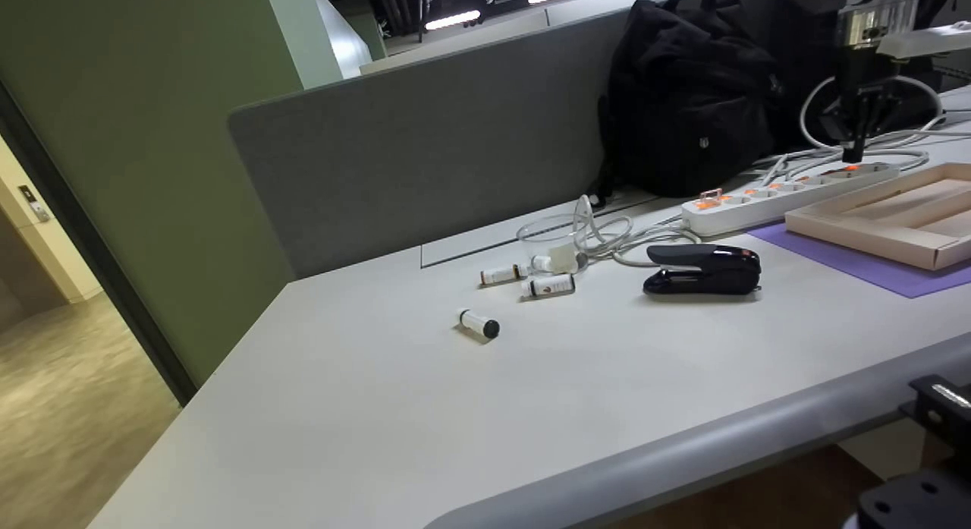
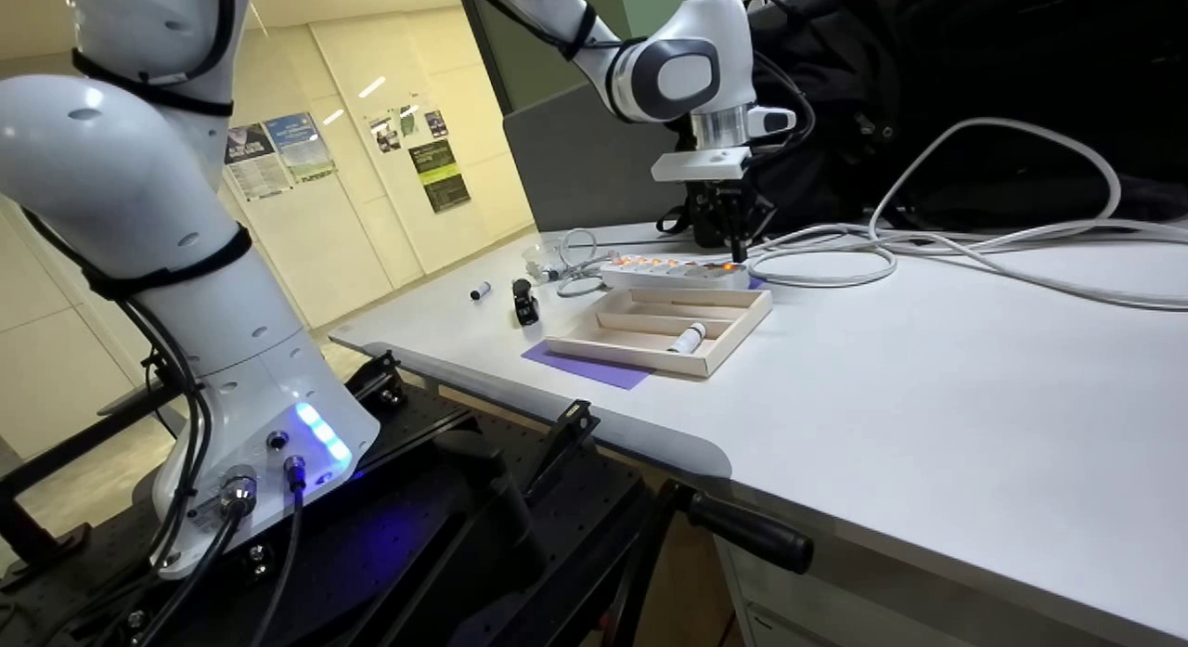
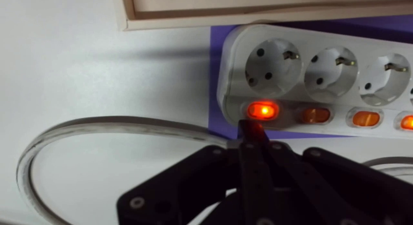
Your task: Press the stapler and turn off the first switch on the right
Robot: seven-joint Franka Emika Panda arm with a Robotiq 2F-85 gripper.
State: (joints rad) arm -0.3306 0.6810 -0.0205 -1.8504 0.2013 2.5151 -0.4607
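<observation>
Gripper [image 3: 253,129] beside lit end switch [image 3: 263,110], stapler [image 1: 705,269] well apart

I have its slim black tips pressed together, just beside the glowing orange oval; contact I can't tell. Strip [image 3: 299,93]: white plastic, rounded corners, round sockets [image 3: 277,66], more oval switches [image 3: 366,118]. Purple sheet [image 3: 213,115] under it, flat, straight-edged. Pale wooden tray [image 3: 193,23], thin walls, just beside, white vial [image 2: 688,339] lying inside. Farther off, in both exterior views, stapler sits on the smooth white desk [image 1: 341,407], near the sheet: glossy black, rounded. Beyond it, more vials [image 1: 549,286] on their sides.

Edges: grey cable [image 3: 113,128] loops close to my tips; tray rim runs along the strip. Soft black backpack [image 1: 683,96] behind the strip, grey divider [image 1: 440,165] behind that. Room: wide desk surface past the vials, down to the rounded grey front edge [image 1: 683,451].
</observation>
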